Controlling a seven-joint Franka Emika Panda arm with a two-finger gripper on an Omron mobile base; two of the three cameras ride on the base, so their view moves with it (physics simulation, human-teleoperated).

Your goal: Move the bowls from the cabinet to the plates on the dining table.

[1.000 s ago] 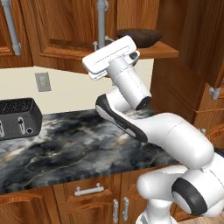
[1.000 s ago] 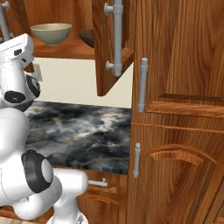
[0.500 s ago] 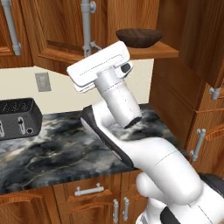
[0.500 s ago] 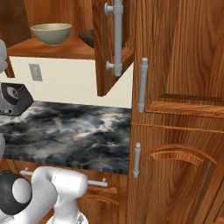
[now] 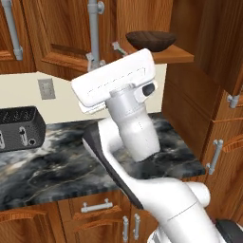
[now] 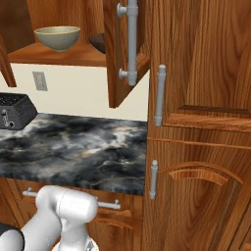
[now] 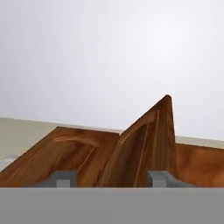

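Observation:
The dark brown bowl (image 5: 149,40) stands on the open cabinet's shelf (image 5: 179,54). From the right base view the pale beige bowl (image 6: 58,37) stands on the same shelf (image 6: 59,55), with the dark bowl's edge (image 6: 98,43) showing behind the open door (image 6: 122,73). My gripper (image 5: 104,55) is left of and below the dark bowl, in front of the door's grey handle (image 5: 95,28), and touches neither bowl. In the hand view my gripper (image 7: 113,179) is open with nothing between its fingers, looking over the cabinet doors' tops. The plates and the dining table are out of view.
A black toaster (image 5: 14,128) sits at the left on the marble worktop (image 5: 57,166), below a socket on the cream wall (image 6: 39,81). A tall wooden cabinet (image 6: 201,122) with grey bar handles stands at the right. Drawers lie under the worktop.
My hand has drawn back from the shelf, moving left and down away from the dark bowl. The arm has swung down mostly out of the right base view. The jaws now stand apart.

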